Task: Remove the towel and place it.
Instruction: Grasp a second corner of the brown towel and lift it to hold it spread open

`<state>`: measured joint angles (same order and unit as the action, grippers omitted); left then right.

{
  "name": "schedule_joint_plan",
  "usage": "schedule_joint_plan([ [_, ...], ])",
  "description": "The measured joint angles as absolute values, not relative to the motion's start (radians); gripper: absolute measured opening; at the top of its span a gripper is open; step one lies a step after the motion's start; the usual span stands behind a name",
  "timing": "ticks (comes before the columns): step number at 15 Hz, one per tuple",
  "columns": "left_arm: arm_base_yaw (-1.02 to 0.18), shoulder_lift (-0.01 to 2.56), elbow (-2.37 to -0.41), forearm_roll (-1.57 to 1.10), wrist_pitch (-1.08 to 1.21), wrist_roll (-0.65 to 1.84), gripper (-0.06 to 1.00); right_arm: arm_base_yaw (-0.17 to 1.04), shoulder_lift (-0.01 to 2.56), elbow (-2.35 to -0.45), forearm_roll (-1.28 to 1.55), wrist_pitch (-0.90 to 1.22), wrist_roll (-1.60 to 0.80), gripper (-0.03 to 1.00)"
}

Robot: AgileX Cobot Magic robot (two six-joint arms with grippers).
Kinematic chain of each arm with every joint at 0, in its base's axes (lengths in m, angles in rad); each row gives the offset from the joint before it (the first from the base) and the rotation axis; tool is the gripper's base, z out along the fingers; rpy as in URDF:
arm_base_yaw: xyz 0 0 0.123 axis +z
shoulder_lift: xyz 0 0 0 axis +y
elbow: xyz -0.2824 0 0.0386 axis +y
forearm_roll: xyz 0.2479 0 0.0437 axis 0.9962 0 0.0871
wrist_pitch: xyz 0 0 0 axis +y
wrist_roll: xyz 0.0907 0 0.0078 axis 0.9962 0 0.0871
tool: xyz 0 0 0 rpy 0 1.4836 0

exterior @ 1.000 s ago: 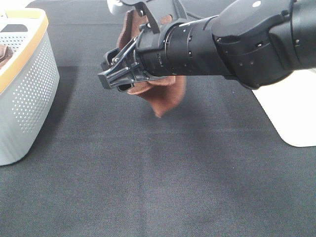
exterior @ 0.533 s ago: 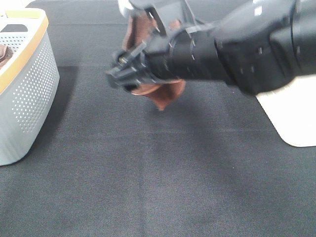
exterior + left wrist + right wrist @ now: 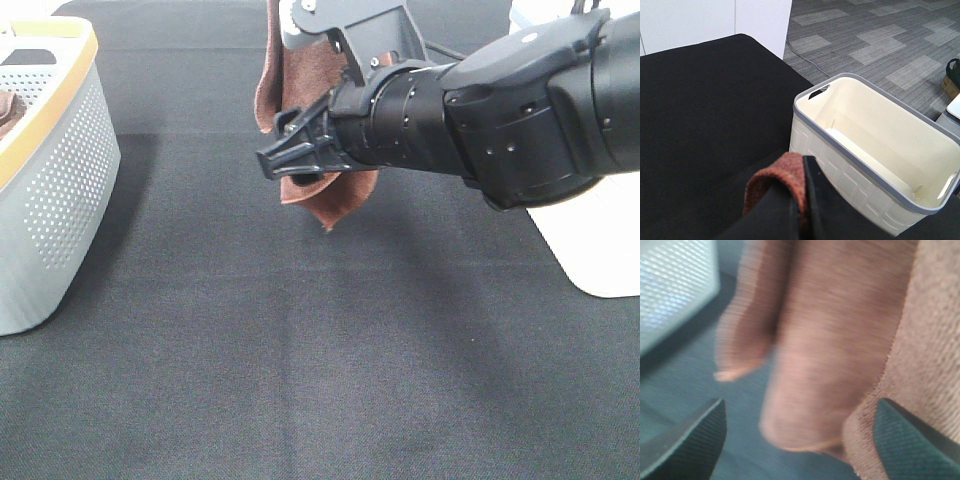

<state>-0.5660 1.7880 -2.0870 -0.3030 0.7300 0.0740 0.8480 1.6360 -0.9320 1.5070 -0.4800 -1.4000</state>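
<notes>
Left wrist feed: my left gripper (image 3: 801,176) is clamped on the towel (image 3: 771,180), a rusty fold bulging beside the dark fingers. Just past it, a cream bin (image 3: 836,171) with a grey rim sits on the black table (image 3: 705,100).

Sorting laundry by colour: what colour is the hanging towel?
The towel is reddish-brown, clearest in the exterior high view.

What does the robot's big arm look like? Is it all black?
Mostly. The arm is shiny black, made of fat round tubes with tiny screws and a white dot. Its pincer is dark grey, with criss-cross fingertips. A light grey bracket sits on top.
</notes>
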Motion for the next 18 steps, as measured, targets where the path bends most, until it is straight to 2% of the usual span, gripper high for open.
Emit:
schedule_joint_plan([
  [13, -0.566, 1.788, -2.087, -0.329, 0.731, 0.077, 0.00, 0.848, 1.636, -0.932, 1.669, -0.608, -1.645, 0.50],
  [18, -0.566, 1.760, -2.087, -0.336, 0.736, 0.081, 0.00, 0.848, 1.636, -0.932, 1.669, -0.623, -1.660, 0.49],
])
